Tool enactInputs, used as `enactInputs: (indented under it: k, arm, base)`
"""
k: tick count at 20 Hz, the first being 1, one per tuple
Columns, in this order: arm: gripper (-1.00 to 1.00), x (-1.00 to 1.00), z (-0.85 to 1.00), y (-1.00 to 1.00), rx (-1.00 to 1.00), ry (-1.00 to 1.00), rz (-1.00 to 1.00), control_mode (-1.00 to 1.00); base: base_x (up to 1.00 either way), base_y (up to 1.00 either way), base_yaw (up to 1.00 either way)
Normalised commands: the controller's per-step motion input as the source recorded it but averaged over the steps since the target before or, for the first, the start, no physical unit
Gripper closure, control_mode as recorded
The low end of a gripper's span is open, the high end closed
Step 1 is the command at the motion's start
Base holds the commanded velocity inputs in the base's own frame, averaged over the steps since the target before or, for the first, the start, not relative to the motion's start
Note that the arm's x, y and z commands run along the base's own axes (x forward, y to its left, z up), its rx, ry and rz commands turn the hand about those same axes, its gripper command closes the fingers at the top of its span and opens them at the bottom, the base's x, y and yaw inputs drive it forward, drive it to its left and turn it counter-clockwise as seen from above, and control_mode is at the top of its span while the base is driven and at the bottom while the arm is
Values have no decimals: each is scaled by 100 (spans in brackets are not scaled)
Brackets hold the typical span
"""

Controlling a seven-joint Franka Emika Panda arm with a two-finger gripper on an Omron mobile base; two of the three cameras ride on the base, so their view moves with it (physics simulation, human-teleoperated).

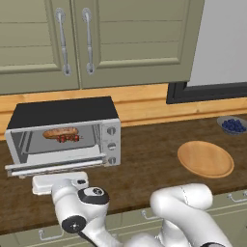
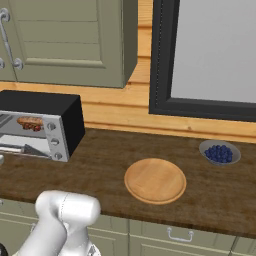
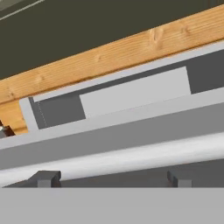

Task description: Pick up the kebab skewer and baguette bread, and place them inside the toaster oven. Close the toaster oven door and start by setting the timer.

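Skewer [image 1: 68, 138] and baguette [image 1: 60, 132] already on rack inside oven [image 1: 65, 135]. Door [image 1: 55, 164] hangs down, open. Gripper [image 3: 113, 179] just below door handle [image 3: 131, 157], fingers spread wide, holding nothing. Left: shut door, set timer knob [image 1: 111, 130].

We see the baguette [image 1: 61, 132] and skewer [image 1: 68, 139] lying side by side inside the silver oven [image 1: 62, 132], its door [image 1: 55, 165] dropped open.
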Motion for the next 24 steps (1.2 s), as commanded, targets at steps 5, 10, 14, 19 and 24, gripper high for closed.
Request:
enactInputs:
  k: [5,10,14,19,24]
  arm:
    - [-100,44,14,0,0,0,0,-100]
    - [-100,43,12,0,0,0,0,-100]
    - [-100,42,10,0,0,0,0,-100]
    - [-100,35,10,0,0,0,0,-100]
    - [-100,30,4,0,0,0,0,-100]
  base:
    - [0,0,0]
    - [0,0,0]
    - [0,0,0]
    - [0,0,0]
    - [0,0,0]
